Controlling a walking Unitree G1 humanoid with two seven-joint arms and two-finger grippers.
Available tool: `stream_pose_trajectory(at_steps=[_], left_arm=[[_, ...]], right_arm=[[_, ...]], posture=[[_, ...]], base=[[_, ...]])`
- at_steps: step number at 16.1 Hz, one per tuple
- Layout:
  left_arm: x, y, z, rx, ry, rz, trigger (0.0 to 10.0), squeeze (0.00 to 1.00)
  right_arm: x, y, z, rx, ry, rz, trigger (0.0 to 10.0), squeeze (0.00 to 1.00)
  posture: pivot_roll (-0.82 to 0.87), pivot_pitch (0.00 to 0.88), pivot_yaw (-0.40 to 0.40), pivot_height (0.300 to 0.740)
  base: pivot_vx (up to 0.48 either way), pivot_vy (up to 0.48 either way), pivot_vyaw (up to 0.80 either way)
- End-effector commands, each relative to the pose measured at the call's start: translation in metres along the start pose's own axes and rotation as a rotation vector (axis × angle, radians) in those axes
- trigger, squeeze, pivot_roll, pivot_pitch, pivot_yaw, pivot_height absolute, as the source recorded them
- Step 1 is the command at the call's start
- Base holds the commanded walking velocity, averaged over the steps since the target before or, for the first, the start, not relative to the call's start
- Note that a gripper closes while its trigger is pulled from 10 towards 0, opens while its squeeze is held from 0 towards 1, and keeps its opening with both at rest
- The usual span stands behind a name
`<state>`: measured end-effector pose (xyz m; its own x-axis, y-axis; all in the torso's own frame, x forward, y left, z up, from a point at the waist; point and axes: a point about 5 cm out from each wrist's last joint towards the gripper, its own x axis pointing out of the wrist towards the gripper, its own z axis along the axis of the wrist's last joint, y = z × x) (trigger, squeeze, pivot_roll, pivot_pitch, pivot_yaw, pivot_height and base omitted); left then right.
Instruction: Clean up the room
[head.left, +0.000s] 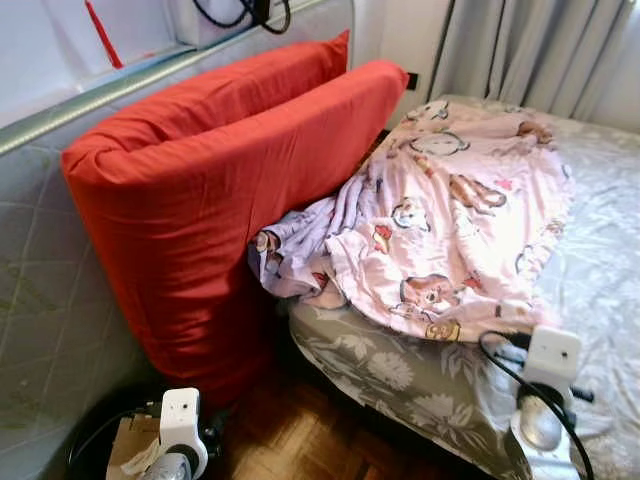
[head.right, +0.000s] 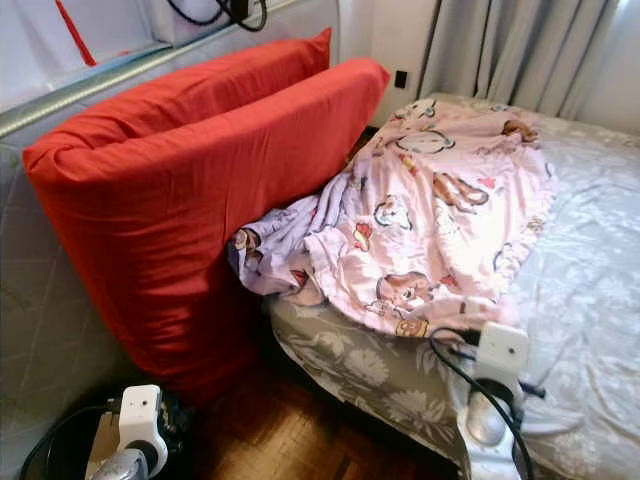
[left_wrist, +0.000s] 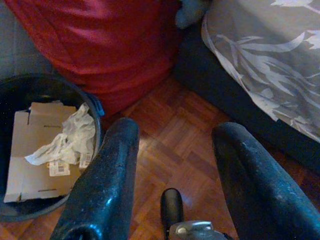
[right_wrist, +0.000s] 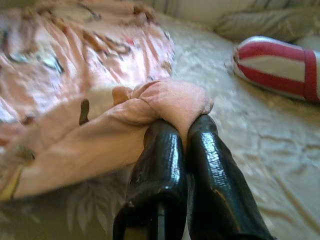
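A pink cartoon-print blanket (head.left: 450, 220) lies crumpled across the near corner of the bed (head.left: 600, 260), one end drooping over the edge. In the right wrist view my right gripper (right_wrist: 182, 127) is shut on a bunched fold of that blanket (right_wrist: 170, 100), just above the sheet. My left gripper (left_wrist: 175, 137) hangs open low over the wooden floor (left_wrist: 165, 125), with nothing between its fingers. A black bin (left_wrist: 95, 107) sits beside it.
A large red cushion (head.left: 220, 200) leans against the quilted wall, close to the bed's corner. The bin holds flattened cardboard (left_wrist: 30, 150) and crumpled paper (left_wrist: 70, 137). A red-and-white striped item (right_wrist: 280, 65) lies further along the bed. Grey curtains (head.left: 540, 50) hang behind.
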<state>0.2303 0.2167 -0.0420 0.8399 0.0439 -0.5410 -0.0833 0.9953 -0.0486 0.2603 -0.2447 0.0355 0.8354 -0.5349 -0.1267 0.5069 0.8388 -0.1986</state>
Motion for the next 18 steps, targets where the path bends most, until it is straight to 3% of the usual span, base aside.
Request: stream_pose_trajectory(at_steps=[1,6,8,11,13,17,18], left_arm=[[-0.002,0.002,-0.006,-0.003,0.025,0.007,10.0,0.0],[-0.003,0.004,-0.007,-0.001,0.031,0.009,10.0,0.0],[-0.003,0.004,-0.008,-0.001,0.034,0.009,10.0,0.0],[-0.003,0.002,-0.008,-0.002,0.037,0.004,10.0,0.0],[-0.003,0.001,-0.008,-0.005,0.038,0.0,10.0,0.0],[-0.003,0.001,-0.008,-0.007,0.039,-0.006,10.0,0.0],[-0.003,0.001,-0.008,-0.007,0.04,-0.011,10.0,0.0]], right_arm=[[-0.002,-0.004,0.001,-0.002,-0.005,-0.025,10.0,0.0],[-0.01,-0.009,0.046,-0.001,-0.281,-0.051,10.0,0.0],[-0.017,-0.013,0.05,-0.002,-0.294,-0.056,10.0,0.0],[-0.029,-0.019,0.03,-0.008,-0.191,-0.046,10.0,0.0],[-0.035,-0.028,0.003,-0.002,-0.054,-0.078,10.0,0.0],[-0.039,-0.041,-0.025,0.001,0.114,-0.137,10.0,0.0],[-0.044,-0.043,-0.041,-0.061,0.205,-0.122,10.0,0.0]], posture=[[0.02,0.076,0.01,0.74],[0.02,0.074,0.006,0.74],[0.02,0.075,0.006,0.74],[0.01,0.074,0.005,0.74],[0.02,0.074,0.002,0.74],[0.01,0.074,0.003,0.74],[0.01,0.074,0.003,0.74]], base=[[0.0,0.0,0.0],[0.0,0.0,0.0],[0.0,0.0,0.0],[0.0,0.0,0.0],[0.0,0.0,0.0],[0.0,0.0,0.0],[0.0,0.0,0.0]])
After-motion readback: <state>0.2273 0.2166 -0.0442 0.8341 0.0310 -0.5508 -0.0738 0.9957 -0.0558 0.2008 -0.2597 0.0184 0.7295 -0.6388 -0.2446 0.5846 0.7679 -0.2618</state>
